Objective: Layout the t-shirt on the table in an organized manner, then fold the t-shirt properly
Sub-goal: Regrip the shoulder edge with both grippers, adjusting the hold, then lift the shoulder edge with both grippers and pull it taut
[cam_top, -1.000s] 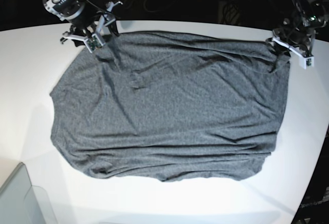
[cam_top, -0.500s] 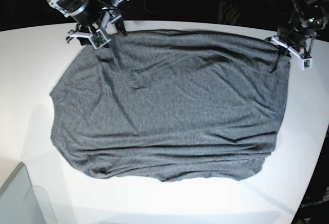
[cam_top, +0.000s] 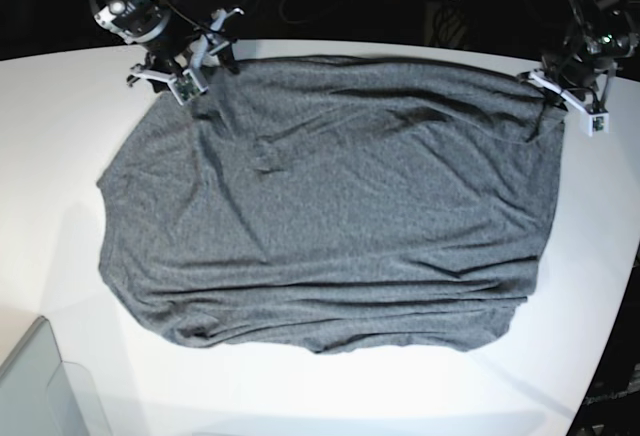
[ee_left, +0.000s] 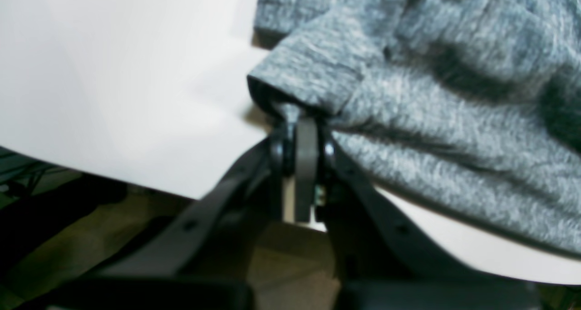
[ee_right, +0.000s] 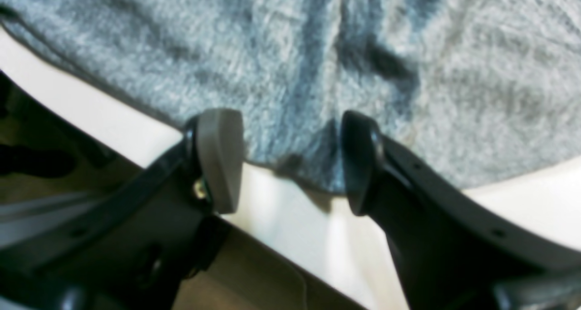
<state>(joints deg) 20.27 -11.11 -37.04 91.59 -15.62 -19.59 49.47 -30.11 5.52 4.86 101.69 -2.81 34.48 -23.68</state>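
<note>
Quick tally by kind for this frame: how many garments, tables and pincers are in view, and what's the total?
Garments: 1, the grey t-shirt.
Tables: 1, the white table.
Pincers: 2, the left pincer shut on the t-shirt's edge, and the right pincer open over the t-shirt's edge.
Total: 4.

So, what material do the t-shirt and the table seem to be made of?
The t-shirt looks like a soft knit, probably cotton jersey: mottled heather-grey, matte, slightly fuzzy in the wrist views, with loose wrinkles. The table looks hard and smooth, perhaps laminate or painted board: plain white with a faint sheen.
</note>
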